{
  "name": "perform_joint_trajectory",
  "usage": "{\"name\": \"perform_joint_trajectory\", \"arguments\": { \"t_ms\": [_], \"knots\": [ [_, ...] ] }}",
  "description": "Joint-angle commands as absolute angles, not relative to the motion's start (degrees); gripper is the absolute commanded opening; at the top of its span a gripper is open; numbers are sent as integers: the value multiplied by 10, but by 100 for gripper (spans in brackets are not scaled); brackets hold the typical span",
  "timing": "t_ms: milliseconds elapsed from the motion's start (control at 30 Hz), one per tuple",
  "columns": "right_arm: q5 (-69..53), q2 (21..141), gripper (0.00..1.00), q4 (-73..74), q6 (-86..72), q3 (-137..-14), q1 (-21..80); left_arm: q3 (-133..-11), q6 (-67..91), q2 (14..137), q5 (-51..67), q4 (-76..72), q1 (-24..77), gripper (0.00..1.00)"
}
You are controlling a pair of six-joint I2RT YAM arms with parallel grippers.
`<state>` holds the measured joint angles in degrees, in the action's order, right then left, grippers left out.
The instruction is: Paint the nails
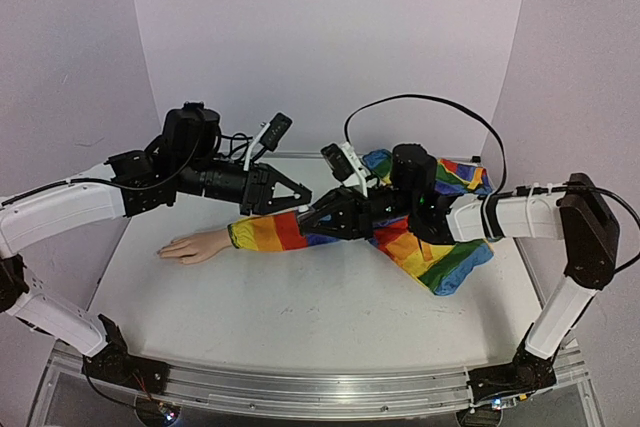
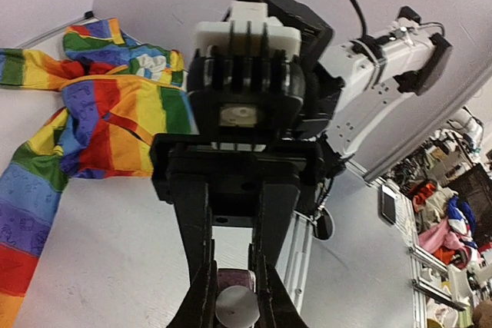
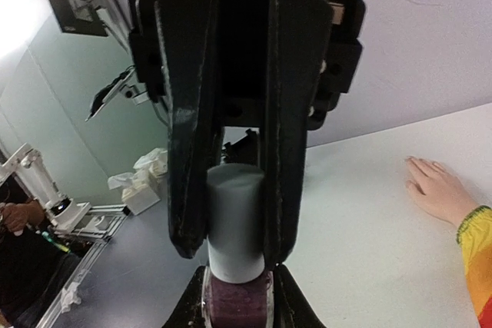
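the left claw (image 2: 234,297) is closed tight on a small polish bottle (image 3: 234,220), and its two fingertips press the pale grey, round end of this bottle from both sides. the right claw (image 3: 234,247) comes from the opposite direction and is also closed, with its long black fingers clamped on the dark purple part of the same bottle. so the two claws meet tip to tip and the bottle is held between them, above the tabletop (image 1: 300,317) and not standing on it.

in the top view this meeting point is just over the rainbow-striped sleeve (image 1: 265,232), near the middle of the tabletop. behind the right claw, the rest of the striped cloth (image 1: 440,252) lies in a loose, crumpled heap.

the mannequin hand (image 1: 190,245) comes out of the sleeve to the left of both claws. it lies flat with the palm down and touches neither claw. the nails (image 1: 165,250) are at the tips of its fingers, which point to the left side of the tabletop. they are too small here to tell their colour.
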<state>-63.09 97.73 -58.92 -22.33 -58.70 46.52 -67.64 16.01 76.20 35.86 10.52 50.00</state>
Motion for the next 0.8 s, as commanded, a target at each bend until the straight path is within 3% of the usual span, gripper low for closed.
{"name": "perform_joint_trajectory", "arguments": {
  "t_ms": [0, 100, 233, 300, 467, 500, 533, 633, 700, 767],
  "knots": [
    [-413, 925, 0, -555, -160, -583, 463, -706, 157, 755, 254, 126, 514, 0],
    [-241, 912, 0, -481, -130, -587, 464, -715, 169, 757, 116, 181, 518, 0],
    [278, 911, 0, -360, -110, -623, 527, -717, 239, 765, -13, 218, 517, 0],
    [352, 924, 0, -331, -93, -653, 548, -720, 268, 776, -20, 220, 517, 0],
    [302, 942, 0, -330, -67, -674, 557, -733, 285, 793, 22, 218, 516, 0],
    [264, 942, 0, -333, -62, -671, 557, -734, 277, 792, 32, 215, 516, 4],
    [230, 940, 0, -338, -57, -668, 556, -733, 268, 789, 43, 211, 516, 16],
    [98, 930, 0, -355, -47, -649, 545, -719, 238, 768, 81, 187, 516, 66],
    [-44, 919, 0, -370, -44, -634, 524, -704, 223, 748, 99, 167, 515, 81],
    [-200, 911, 0, -382, -46, -624, 501, -688, 212, 726, 121, 146, 510, 87]
  ]
}}
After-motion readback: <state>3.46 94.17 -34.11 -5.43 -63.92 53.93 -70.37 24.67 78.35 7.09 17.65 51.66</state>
